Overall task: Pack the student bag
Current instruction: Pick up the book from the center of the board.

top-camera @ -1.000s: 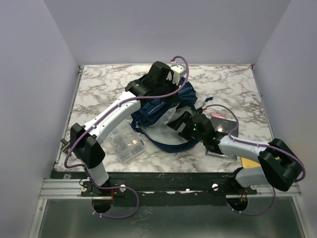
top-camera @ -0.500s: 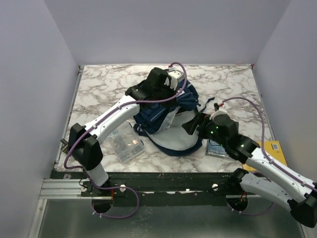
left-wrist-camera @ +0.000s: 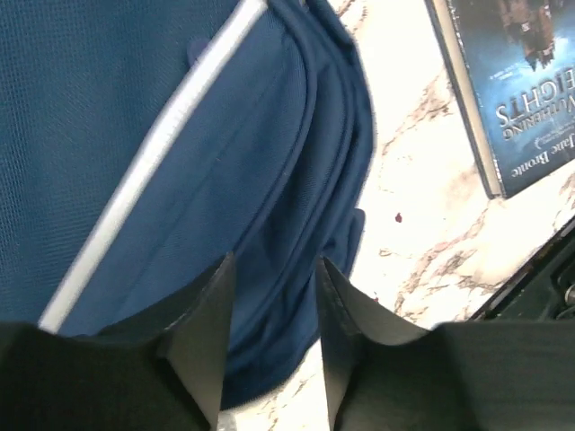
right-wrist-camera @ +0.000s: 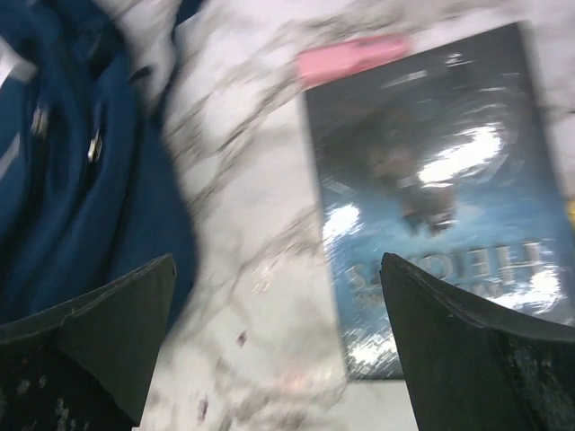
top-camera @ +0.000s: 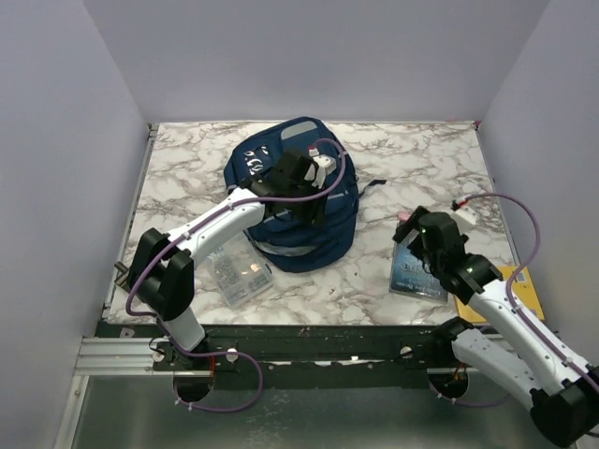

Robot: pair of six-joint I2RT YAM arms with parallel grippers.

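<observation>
The student bag [top-camera: 281,168], a navy backpack with grey stripes, lies flat on the marble table, front side up. My left gripper [top-camera: 314,208] hovers just over its near right part. In the left wrist view the jaws [left-wrist-camera: 275,262] stand slightly apart, open, with blue bag fabric [left-wrist-camera: 135,108] showing beyond them and nothing pinched between. My right gripper [top-camera: 409,227] is wide open and empty to the right of the bag. It hangs [right-wrist-camera: 277,260] over the far end of a blue book [right-wrist-camera: 440,180].
The blue paperback book [top-camera: 416,271] lies at the near right, with a small pink item [top-camera: 404,216] at its far corner. A yellow flat item [top-camera: 520,281] lies further right. A clear plastic box [top-camera: 239,274] sits near the left arm.
The bag, held up and bunched by the left gripper before, now lies flat. The left jaws have parted. The right arm has drawn back to the right, over the book.
</observation>
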